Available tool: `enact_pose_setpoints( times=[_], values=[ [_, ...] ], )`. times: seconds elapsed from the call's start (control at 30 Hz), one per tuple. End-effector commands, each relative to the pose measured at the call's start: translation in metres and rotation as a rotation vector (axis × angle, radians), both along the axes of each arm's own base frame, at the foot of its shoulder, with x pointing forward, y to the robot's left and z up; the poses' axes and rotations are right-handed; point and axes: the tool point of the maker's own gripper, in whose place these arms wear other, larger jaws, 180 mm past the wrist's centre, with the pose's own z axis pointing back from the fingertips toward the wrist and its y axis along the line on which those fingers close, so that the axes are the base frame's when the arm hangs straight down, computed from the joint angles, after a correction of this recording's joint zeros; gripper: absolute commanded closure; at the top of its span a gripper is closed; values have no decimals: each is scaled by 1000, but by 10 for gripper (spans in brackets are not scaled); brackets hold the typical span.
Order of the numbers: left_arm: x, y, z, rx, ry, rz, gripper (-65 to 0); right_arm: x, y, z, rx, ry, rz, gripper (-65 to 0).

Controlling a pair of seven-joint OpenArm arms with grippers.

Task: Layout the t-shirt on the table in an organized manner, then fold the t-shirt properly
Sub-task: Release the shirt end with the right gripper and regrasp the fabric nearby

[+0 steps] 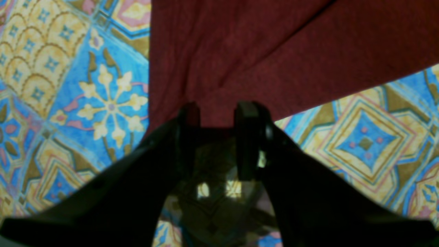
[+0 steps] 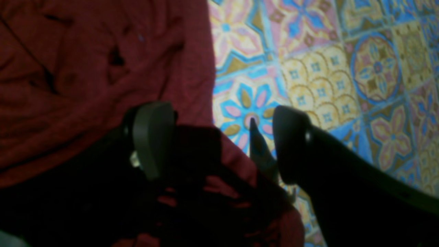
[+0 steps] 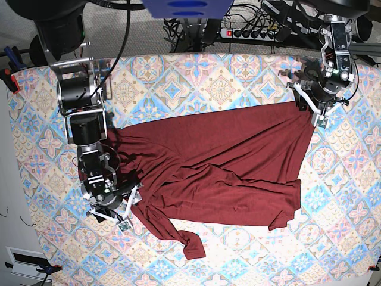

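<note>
Maroon t-shirt [image 3: 220,167] lies half-spread on the tiled tabletop [image 3: 178,77]; left gripper [image 1: 219,115], jaws partly open, hovers above a corner, while right gripper [image 2: 219,137], jaws parted, straddles the rumpled opposite edge.

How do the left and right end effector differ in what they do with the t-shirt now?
The left end effector is partly open above a corner of the t-shirt; the right end effector is open, with cloth bunched between its fingers. Under the left one the cloth lies flat with straight edges; near the right one the cloth lies wrinkled. Both are at an edge of the shirt, the right one lower over the table.
</note>
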Motion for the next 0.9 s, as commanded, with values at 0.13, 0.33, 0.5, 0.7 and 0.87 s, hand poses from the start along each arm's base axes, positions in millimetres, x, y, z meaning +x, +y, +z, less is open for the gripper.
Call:
enact_pose_setpoints(
  times=[0.13, 0.33, 0.5, 0.7, 0.87],
  values=[
    [7, 4, 10, 11, -37, -4, -190, 17, 5, 23, 26, -68, 9, -436],
    [8, 4, 11, 11, -38, -5, -190, 5, -1, -8, 52, -18, -4, -435],
    [8, 4, 11, 11, -38, -5, -189, 1, -2, -17, 66, -10, -5, -339],
    [8, 4, 11, 11, -38, -5, -187, 2, -1, -15, 71, -22, -2, -166],
    [8, 4, 11, 11, -38, -5, -187, 2, 1, -15, 75, -19, 8, -33]
  ],
)
